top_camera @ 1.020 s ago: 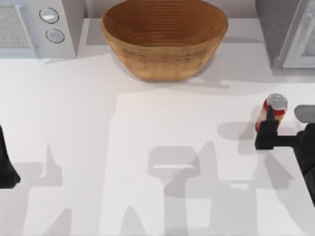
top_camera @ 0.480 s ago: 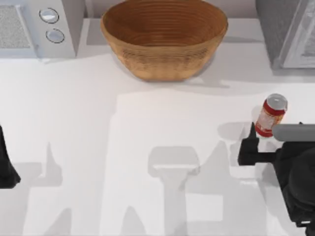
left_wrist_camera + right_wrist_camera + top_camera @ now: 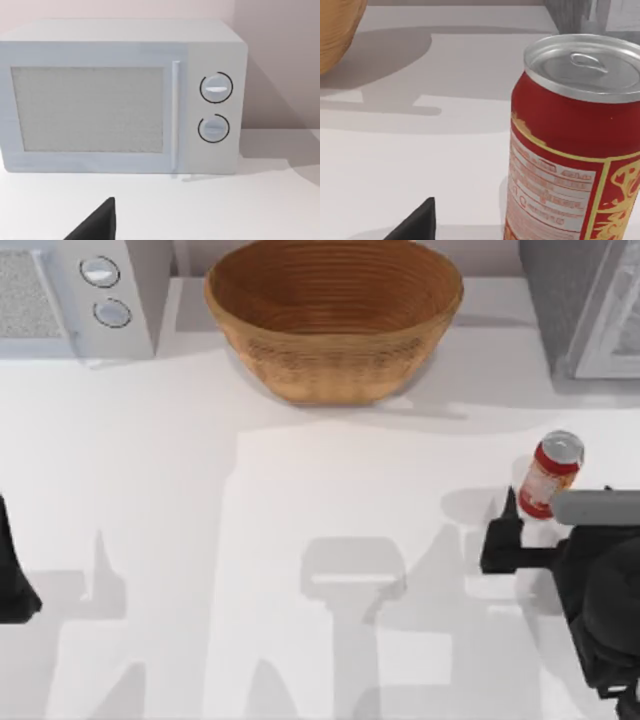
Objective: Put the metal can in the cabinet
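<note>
Standing upright on the white table (image 3: 300, 540) near the top view's right edge, the metal can (image 3: 551, 473), long axis vertical, shiny silver lid with its pull tab facing up. Showing close in the right wrist view (image 3: 575, 140) a red wall with a gold band and gold ornament, plus a pale panel of fine reddish print too small to read; no brand name legible. Sitting well forward of the cabinet (image 3: 580, 305), whose grey speckled body and light grey framed door panel are occupying the far right corner. Hovering just beside the can on its near side, the right gripper (image 3: 540, 525): one dark fingertip (image 3: 510, 508) poking up just left of the can's base, a grey bar reaching in from the right, the can's foot lying between them, no contact visible. Cannot tell how wide the fingers are standing. Appearing at the lower rim of the right wrist view, a black finger (image 3: 417, 222), clear of the can. Resting at the back centre of the table, a wicker bowl (image 3: 333, 315), well apart from the can. Sitting in the far left corner, a white microwave (image 3: 120, 95) with two round knobs and a speckled window. Parking at the table's left edge, the left arm (image 3: 12, 575), its dark fingertip (image 3: 97, 225) showing in the left wrist view.
</note>
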